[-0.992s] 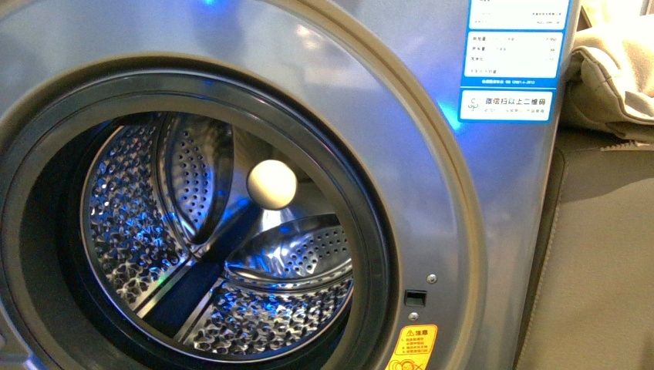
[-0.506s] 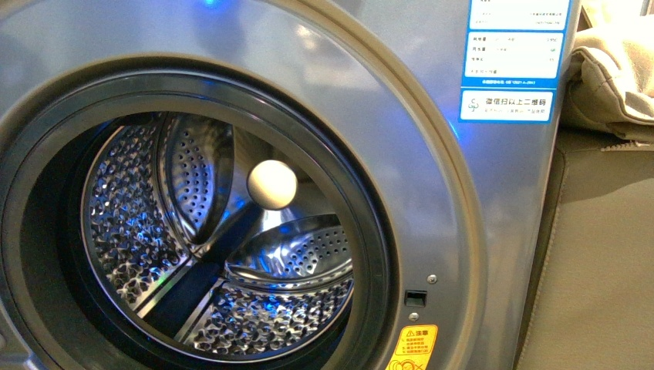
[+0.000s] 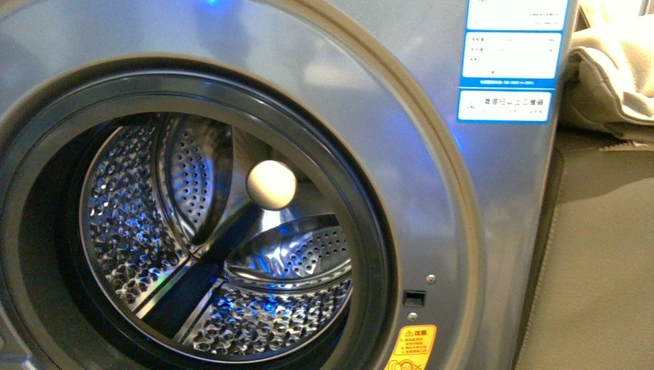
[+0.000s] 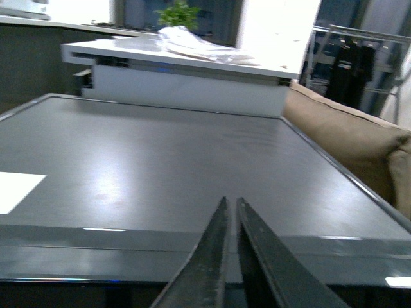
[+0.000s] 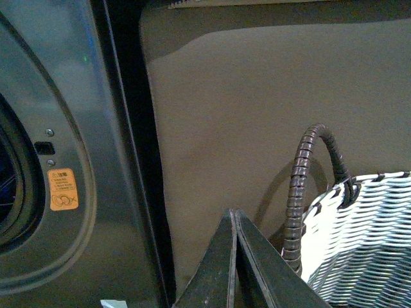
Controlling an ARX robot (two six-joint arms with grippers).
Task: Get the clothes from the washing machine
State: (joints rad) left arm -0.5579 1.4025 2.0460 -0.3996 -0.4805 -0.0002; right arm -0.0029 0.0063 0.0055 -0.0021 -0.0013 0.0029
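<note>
Our left gripper [image 4: 230, 204] sits clenched above the washing machine [image 4: 192, 160]; our right gripper [image 5: 234, 215] clenched, the basket [image 5: 359, 237] just beside its fingers.

We note a blue-white label [image 3: 512, 60] and a yellow sticker [image 3: 415, 347] on the washing machine [image 3: 432, 193]; print on both is too blurred to read.
</note>
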